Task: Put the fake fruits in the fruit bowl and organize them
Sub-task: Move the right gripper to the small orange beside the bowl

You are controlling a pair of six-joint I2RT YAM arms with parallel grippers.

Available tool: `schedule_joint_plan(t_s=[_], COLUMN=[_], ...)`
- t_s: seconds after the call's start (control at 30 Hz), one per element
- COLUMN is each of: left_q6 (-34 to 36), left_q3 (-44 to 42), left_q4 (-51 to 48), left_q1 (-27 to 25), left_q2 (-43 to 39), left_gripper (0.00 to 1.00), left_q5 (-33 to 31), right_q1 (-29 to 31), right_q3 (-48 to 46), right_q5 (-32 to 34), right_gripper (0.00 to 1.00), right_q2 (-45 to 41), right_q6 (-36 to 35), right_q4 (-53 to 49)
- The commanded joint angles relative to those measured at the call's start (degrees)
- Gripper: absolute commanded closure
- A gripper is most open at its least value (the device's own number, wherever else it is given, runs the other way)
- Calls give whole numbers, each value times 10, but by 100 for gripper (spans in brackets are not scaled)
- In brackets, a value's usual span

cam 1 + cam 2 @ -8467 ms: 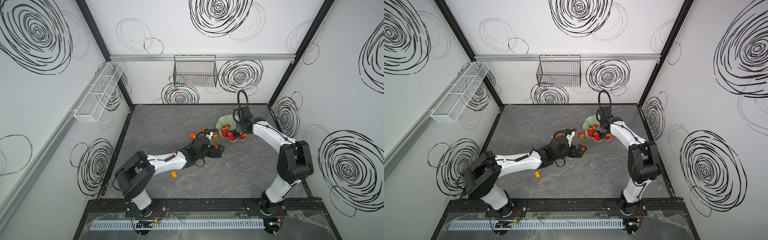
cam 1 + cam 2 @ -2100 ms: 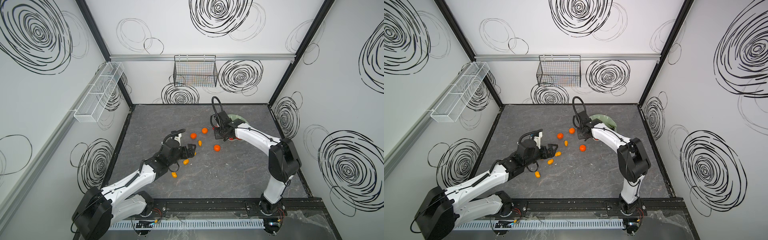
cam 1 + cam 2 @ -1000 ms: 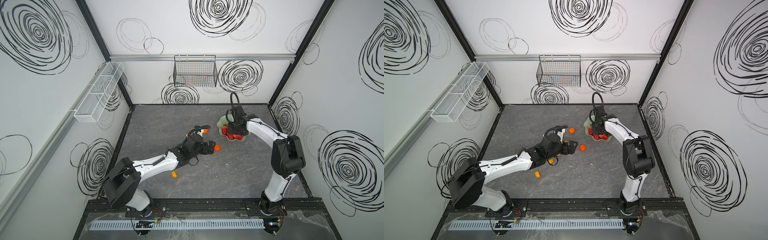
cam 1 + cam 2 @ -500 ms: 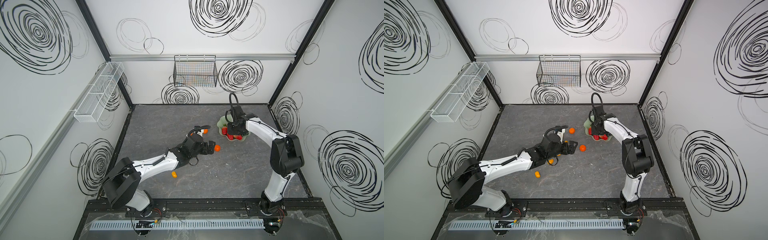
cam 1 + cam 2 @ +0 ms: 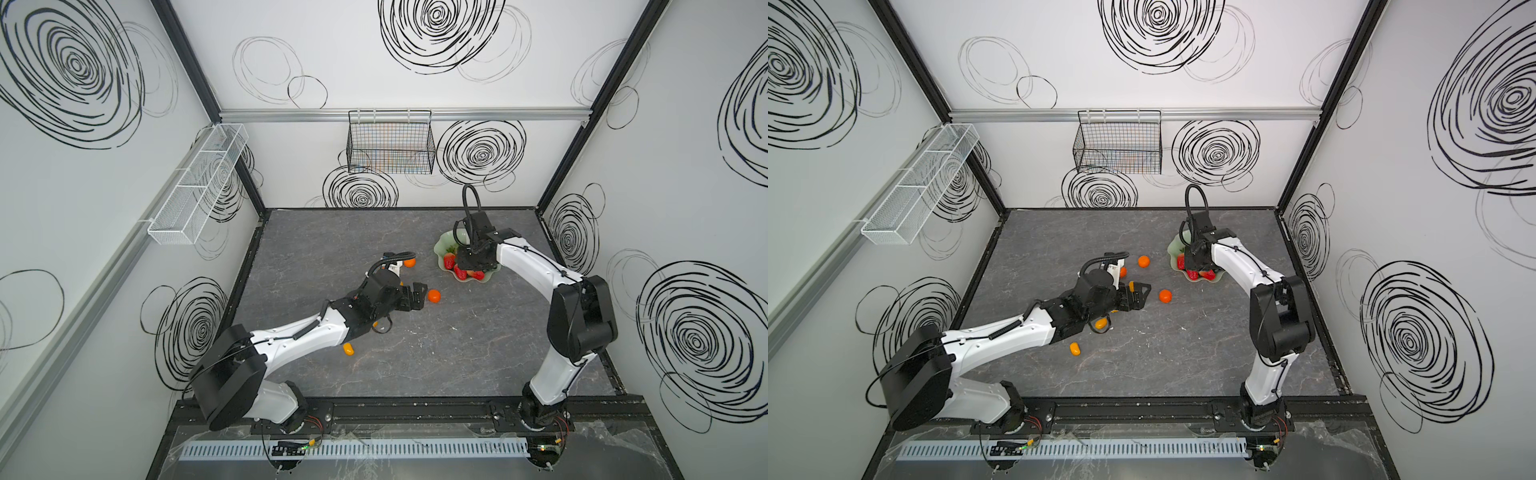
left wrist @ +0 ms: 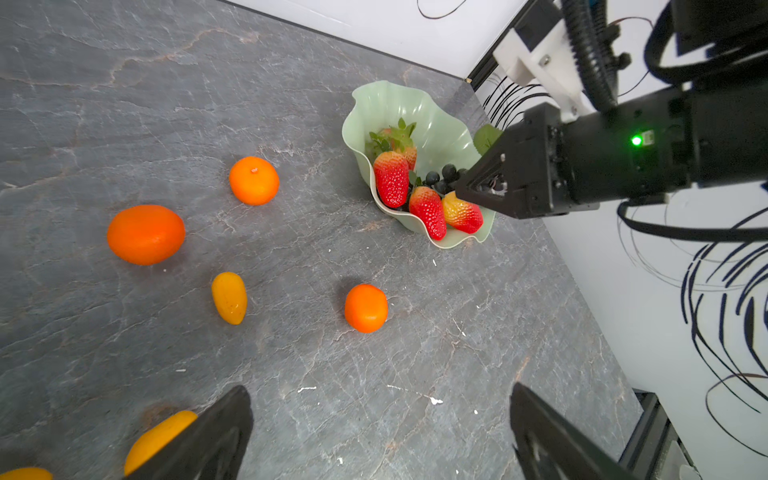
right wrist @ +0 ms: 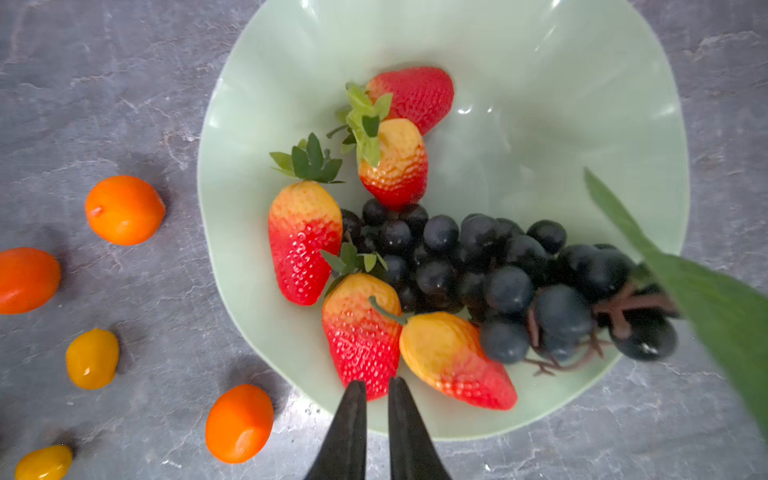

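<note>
1. Pale mint-green plastic fruit bowl (image 5: 441,246) with a wavy rim sits on the dark grey stone-look tabletop (image 5: 332,232). In both top views it is right of centre and toward the back wall.
2. Inside the bowl, right wrist view: five glossy red-and-yellow plastic strawberries (image 7: 303,245) are clustered to one side. A dark round-berried grape bunch (image 7: 498,274) with a green leaf lies against them, its stem end at the rim.
3. Right gripper (image 7: 376,384) hangs over the bowl above the strawberries. Its black fingers are barely parted, a thin gap with nothing between them. Cannot tell whether it touches the fruit.
4. Left gripper (image 6: 380,432) is spread wide and empty, low over mid-table, apart from the bowl.
5. Three round orange plastic tangerines (image 6: 254,180) lie loose on the tabletop outside the bowl. One is near the bowl's wall. One lies out in front of the left gripper, just beside its fingertips in both top views.
6. Small yellow-orange oval plastic kumquats (image 6: 229,297) are also on the tabletop. One lies among the tangerines and one is partly hidden behind a left finger. In a top view, one shows under the left arm and another just beside that arm.
</note>
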Motion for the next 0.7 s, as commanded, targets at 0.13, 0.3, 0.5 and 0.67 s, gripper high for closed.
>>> schedule_joint_plan(t_s=[0.13, 0.3, 0.5, 0.67], left_q6=[4, -12, -61, -95], left_q3=[-54, -107, -192, -241], left_q4=[-23, -26, 16, 71], left_q1=[7, 16, 43, 62], left_q2=[-81, -127, -171, -182], left_gripper=[1, 1, 1, 1], left_q5=[-2, 12, 41, 66], right_q1=[53, 108, 141, 145], right_q3=[-56, -84, -111, -111], right_q5=[-16, -6, -10, -27], right_gripper=[80, 76, 63, 42], right_q2=[-81, -92, -65, -26], right_q6=[2, 6, 32, 40], right_q4=[52, 58, 80, 99])
